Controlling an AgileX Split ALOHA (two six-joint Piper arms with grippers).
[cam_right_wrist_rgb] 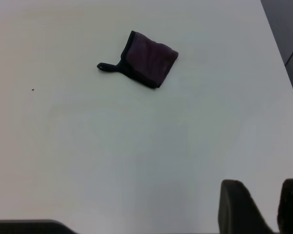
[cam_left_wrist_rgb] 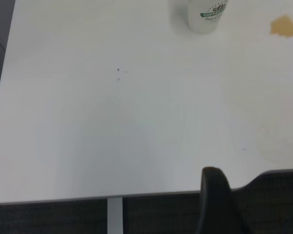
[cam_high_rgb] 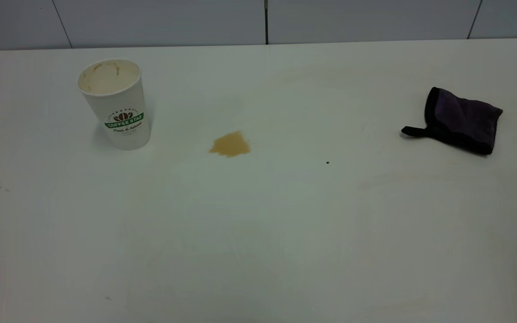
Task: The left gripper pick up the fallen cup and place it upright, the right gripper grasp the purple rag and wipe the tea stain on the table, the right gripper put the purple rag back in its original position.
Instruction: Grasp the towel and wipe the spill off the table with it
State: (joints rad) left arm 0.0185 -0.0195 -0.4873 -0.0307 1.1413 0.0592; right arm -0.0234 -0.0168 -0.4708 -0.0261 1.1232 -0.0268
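From outside: cup (cam_high_rgb: pixel 116 104) upright at the table's (cam_high_rgb: pixel 258 233) left, stain (cam_high_rgb: pixel 230 144) near centre, rag (cam_high_rgb: pixel 460 120) lying flat at right, all well apart; neither arm appears. Left wrist view: left gripper (cam_left_wrist_rgb: pixel 219 204) back at the table's edge, one finger visible, opening cannot be told, nothing held. Right wrist view: right gripper (cam_right_wrist_rgb: pixel 263 207) fingers parted, empty, far from rag (cam_right_wrist_rgb: pixel 145 59).

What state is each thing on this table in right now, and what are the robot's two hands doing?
cup: standing upright, mouth up, tan residue inside, nothing touching it.
tea stain: unwiped, on the table beside the cup.
purple rag: lying folded on the table, not held.
left hand: back at the table's near edge, holding nothing.
right hand: fingers apart, back near the table edge, away from the rag.
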